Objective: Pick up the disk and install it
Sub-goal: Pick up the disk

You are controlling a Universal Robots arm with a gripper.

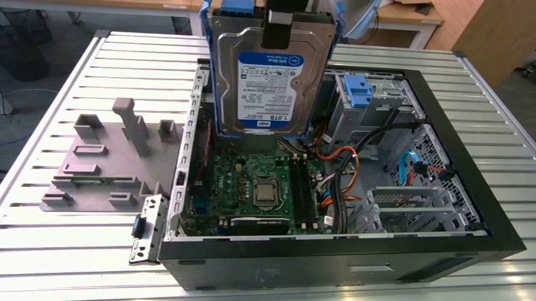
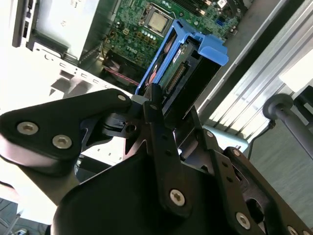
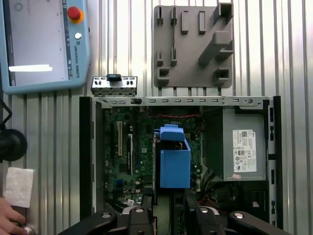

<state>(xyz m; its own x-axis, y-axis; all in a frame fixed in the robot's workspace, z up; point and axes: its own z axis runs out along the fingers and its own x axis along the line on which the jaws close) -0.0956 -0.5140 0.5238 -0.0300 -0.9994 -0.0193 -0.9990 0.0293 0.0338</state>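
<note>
Fingers (image 1: 279,28): closed on the upper end of the disk (image 1: 268,81), one of them lying flat against its labelled face. No gap is seen at the contact, and the grip is judged secure.

Disk: clear of all supports. It hangs straight down from the fingers with its long axis upright and its label turned to the exterior camera. The blue carrier frame shows along both edges.

Position: above the open computer case (image 1: 335,260), with the lower end over the motherboard (image 1: 251,182) and apart from it. In the first wrist view the disk (image 3: 174,164) sits between the expansion slots (image 3: 119,142) and the power-supply box (image 3: 239,142) (touching neither).

Governing relation: the metal drive cage (image 1: 381,103), with its blue clip (image 1: 357,91), lies just beside the disk toward the exterior view's right. It is probably the bay, and the disk is not over it.

Judgement: picked up, not yet installed. The case rests on the slatted surface (image 1: 67,251).
</note>
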